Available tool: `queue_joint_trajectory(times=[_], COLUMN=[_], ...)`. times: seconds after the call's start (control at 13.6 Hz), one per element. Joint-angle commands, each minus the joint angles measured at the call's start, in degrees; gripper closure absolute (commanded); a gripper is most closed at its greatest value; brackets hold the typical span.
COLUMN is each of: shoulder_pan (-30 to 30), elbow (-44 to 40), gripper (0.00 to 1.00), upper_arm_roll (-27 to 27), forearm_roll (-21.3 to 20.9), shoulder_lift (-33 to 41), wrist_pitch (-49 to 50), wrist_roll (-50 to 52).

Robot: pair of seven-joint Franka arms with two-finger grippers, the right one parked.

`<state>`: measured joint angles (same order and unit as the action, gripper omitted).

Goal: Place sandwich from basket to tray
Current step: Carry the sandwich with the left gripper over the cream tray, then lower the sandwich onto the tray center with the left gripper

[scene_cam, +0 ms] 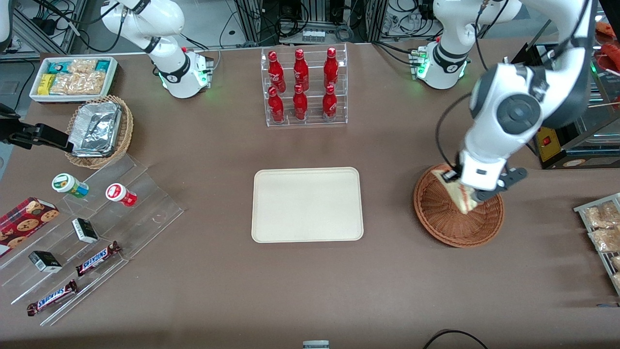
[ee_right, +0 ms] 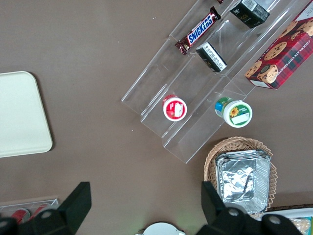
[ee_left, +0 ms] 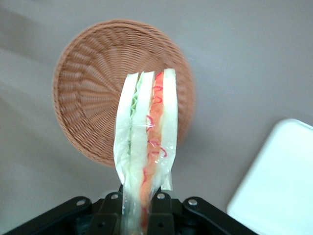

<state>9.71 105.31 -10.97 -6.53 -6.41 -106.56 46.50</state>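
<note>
My gripper (scene_cam: 471, 193) is shut on the sandwich (scene_cam: 455, 188), a wrapped wedge of white bread with red and green filling. The sandwich (ee_left: 145, 142) hangs lifted above the round reddish-brown wicker basket (scene_cam: 453, 220), clear of its weave. In the wrist view the basket (ee_left: 88, 98) shows nothing else in it, and the gripper (ee_left: 139, 208) pinches the wrapped wedge at its narrow end between both black fingers. The cream-white tray (scene_cam: 307, 204) lies flat at the table's middle, beside the basket toward the parked arm's end. A corner of the tray (ee_left: 279, 186) shows in the wrist view.
A clear rack of red bottles (scene_cam: 304, 87) stands farther from the front camera than the tray. Toward the parked arm's end are a tan basket with foil containers (scene_cam: 99, 128), a white snack bin (scene_cam: 72, 77) and a clear stepped stand (scene_cam: 92, 228). Snack packets (scene_cam: 603, 225) lie at the working arm's end.
</note>
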Motion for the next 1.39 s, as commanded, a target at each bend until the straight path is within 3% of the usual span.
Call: queue_joint_trajectory(times=[0.0,0.44,0.95,1.32], shoulder_pan=[7.8,21.6,27.3,29.2], elbow=[-6.8,-23.8,-28.9,-32.4], gripper=[1.0,1.0,1.0,1.0], upper_arm_roll=[-0.2,-0.1,0.0,0.3], forearm_roll=[0.0,0.4,-0.4,-2.0], shoulder_lift=[-3.6,-23.0,-35.0,-40.7], wrist_pitch=[3.2,2.7,-12.1,-14.1], wrist_roll=[1.2,1.3,1.3,1.4])
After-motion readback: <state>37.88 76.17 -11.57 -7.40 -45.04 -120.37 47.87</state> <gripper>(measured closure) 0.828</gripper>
